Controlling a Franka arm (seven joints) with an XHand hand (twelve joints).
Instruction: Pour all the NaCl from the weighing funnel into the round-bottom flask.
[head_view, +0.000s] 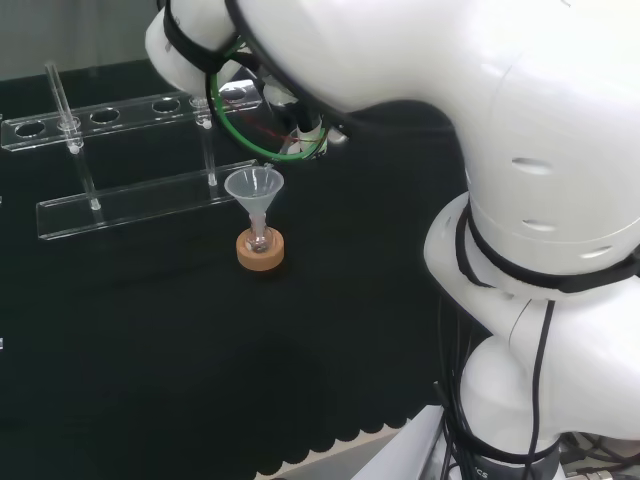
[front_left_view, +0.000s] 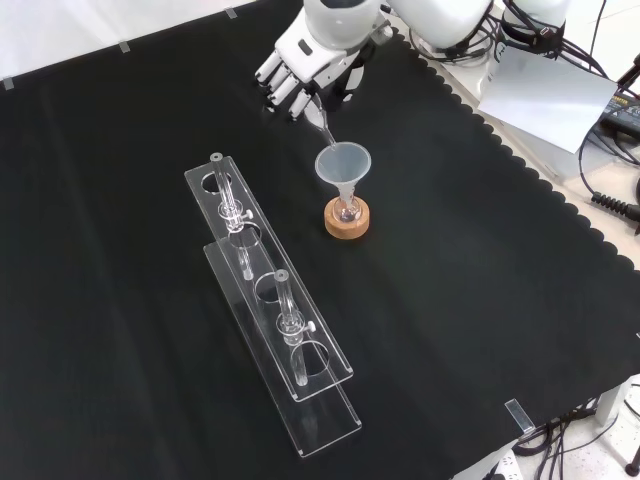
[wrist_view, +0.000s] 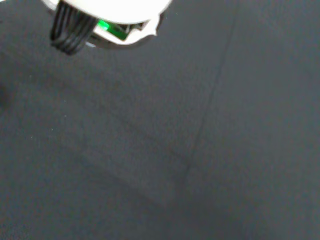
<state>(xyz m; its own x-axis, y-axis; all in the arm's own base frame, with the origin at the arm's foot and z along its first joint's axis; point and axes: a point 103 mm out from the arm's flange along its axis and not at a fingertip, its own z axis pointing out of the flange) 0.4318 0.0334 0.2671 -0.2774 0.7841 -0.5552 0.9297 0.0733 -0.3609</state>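
The cork ring (front_left_view: 346, 221) is the landmark on the black-cloth surface (front_left_view: 480, 320); on it sits the small round-bottom flask (front_left_view: 347, 211), upright, with a clear conical funnel (front_left_view: 343, 165) standing in its neck, its wide mouth upward; in the head view the same funnel (head_view: 254, 190) rises above the cork ring (head_view: 260, 250).

In the front view the hand (front_left_view: 300, 62) hovers beyond the cork ring, above and a little to the left of the conical funnel; its fingers (front_left_view: 283, 88) are curled downward around a thin clear piece, the weighing funnel (front_left_view: 318, 117), which slants down from them so that its lower tip lies just above the conical funnel's rim; whether the two touch I cannot tell, and what the weighing funnel holds cannot be made out.

Left of the cork ring in the front view lies a clear plastic rack (front_left_view: 270, 300), a long two-tier frame with round holes, carrying two thin glass tubes (front_left_view: 230, 200); it stands well apart from the flask; in the head view the rack (head_view: 130, 150) lies beyond the cork ring.

The wrist view looks onto bare cloth, with a blurred white part at its edge.
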